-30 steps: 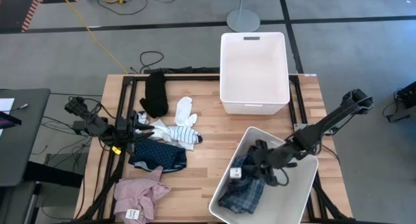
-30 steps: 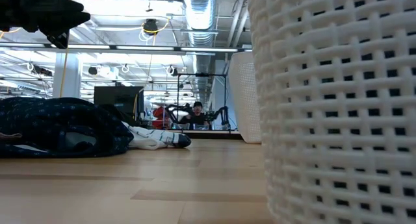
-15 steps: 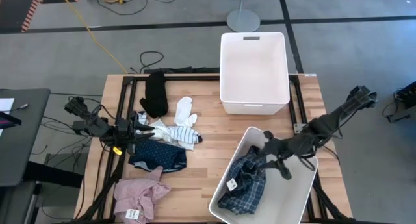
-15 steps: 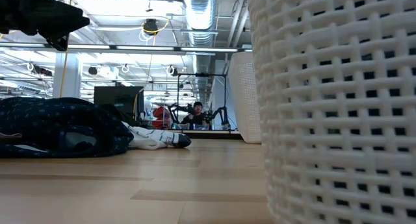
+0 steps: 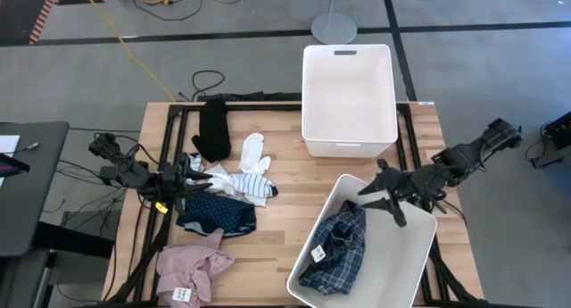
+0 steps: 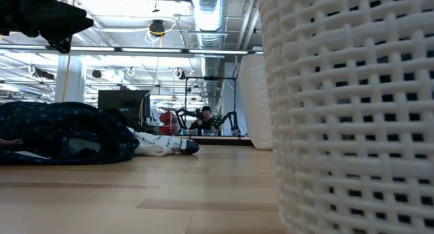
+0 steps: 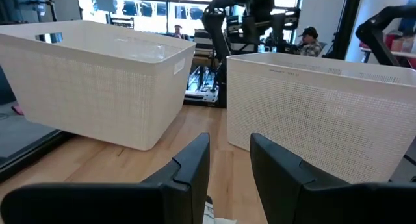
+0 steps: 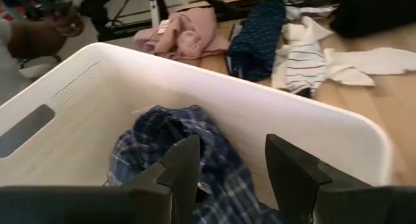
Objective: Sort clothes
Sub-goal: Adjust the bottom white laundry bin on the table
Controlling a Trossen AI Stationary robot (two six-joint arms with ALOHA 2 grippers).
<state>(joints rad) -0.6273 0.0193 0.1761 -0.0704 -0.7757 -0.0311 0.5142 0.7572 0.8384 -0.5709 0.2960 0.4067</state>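
The blue plaid shirt [image 5: 337, 250] lies crumpled on the floor of the near white bin [image 5: 406, 263]. My right gripper [image 5: 368, 197] hangs open above that bin's far rim, with nothing between its fingers [image 8: 232, 141]. On the table's left half lie the black piece [image 5: 212, 129], a white sock [image 5: 253, 152], striped socks [image 5: 245, 183], the navy dotted piece [image 5: 217, 214] and the pink piece [image 5: 192, 270]. My left gripper [image 5: 198, 176] waits open and level at the left edge of that pile, holding nothing [image 7: 229, 143].
A second white bin [image 5: 348, 98] stands at the table's far edge, right of centre. Bare wood lies between the clothes pile and the two bins. In the low view the near bin's lattice wall [image 6: 352, 112] fills the right half. Cables trail off the table's left side.
My right gripper has risen out of the near bin and drawn back toward the table's right edge, tipping less steeply down. The plaid shirt stays lying in the bin, now uncovered.
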